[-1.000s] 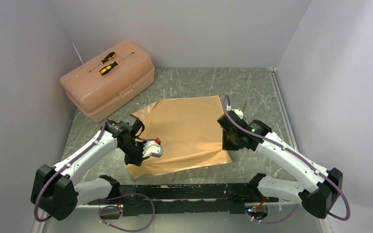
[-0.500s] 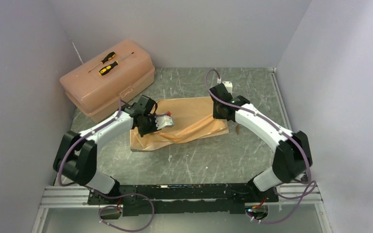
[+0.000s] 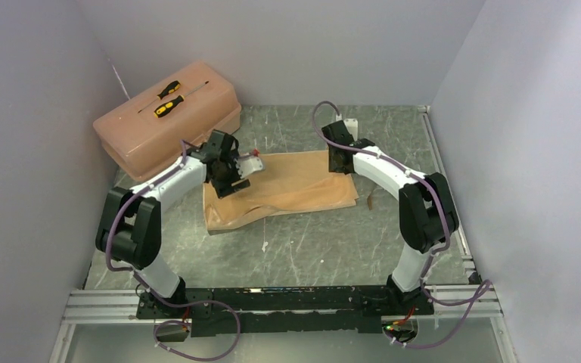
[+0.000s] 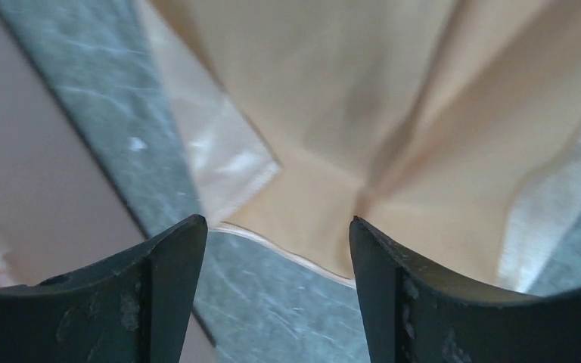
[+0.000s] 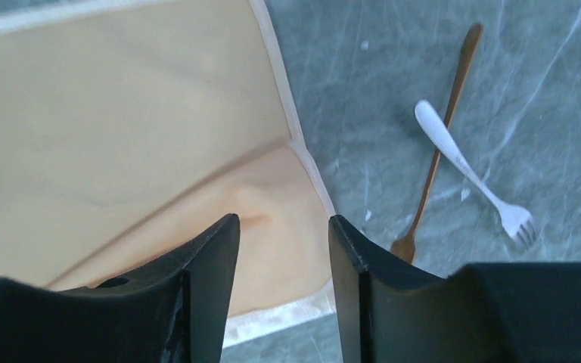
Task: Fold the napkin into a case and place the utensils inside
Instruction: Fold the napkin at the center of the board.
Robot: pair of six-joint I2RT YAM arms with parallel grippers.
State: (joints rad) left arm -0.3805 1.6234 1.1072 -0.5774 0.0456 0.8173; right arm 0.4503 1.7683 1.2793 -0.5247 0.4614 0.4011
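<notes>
Napkin (image 3: 287, 189) lies in the middle of the table (image 3: 310, 242) seen from above, folded over into a wide strip, not a case yet. The left gripper (image 3: 231, 178) hangs over its 10 o'clock corner and the right gripper (image 3: 342, 162) over its 2 o'clock corner. A pink toolbox (image 3: 166, 128) with two screwdrivers (image 3: 168, 98) on top sits at 10 o'clock from the cloth.

From the left wrist, the jaws stand wide open with nothing in them, and a napkin corner lies at 12 o'clock.

From the right wrist, the jaws are apart and empty above the cloth's edge. A white fork (image 5: 473, 170) and a thin golden-brown utensil (image 5: 446, 113) lie crossed at 3 o'clock, off the cloth.

For the next fold, I think each gripper should pinch just a corner, lift evenly, line up the edges, and not bump the utensils
</notes>
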